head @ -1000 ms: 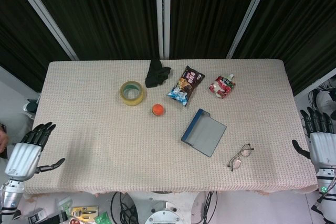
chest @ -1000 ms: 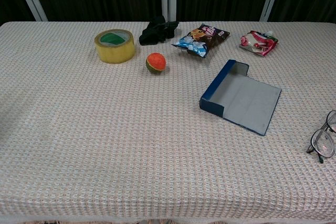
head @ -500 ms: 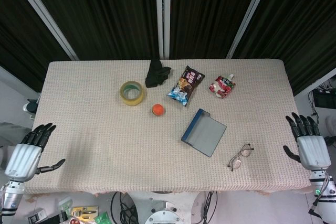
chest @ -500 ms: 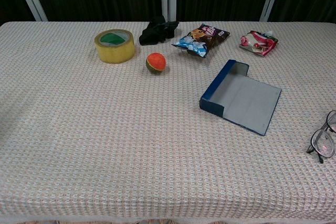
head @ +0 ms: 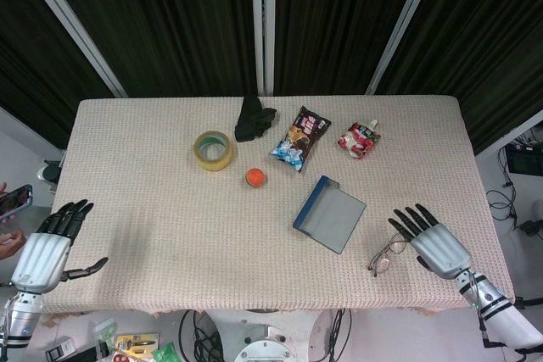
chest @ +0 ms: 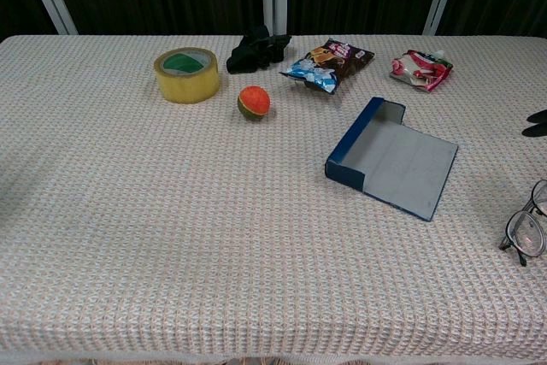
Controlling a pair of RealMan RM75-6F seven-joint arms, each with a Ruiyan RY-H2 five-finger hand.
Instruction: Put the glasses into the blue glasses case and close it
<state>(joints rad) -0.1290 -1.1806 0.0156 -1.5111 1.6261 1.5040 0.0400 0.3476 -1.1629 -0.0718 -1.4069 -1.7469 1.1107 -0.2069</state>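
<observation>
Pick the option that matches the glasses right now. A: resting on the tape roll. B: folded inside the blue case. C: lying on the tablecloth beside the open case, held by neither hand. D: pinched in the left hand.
C: the glasses lie on the cloth just off the open blue case, with the right hand spread beside them and the left hand far off at the table's other edge.
</observation>
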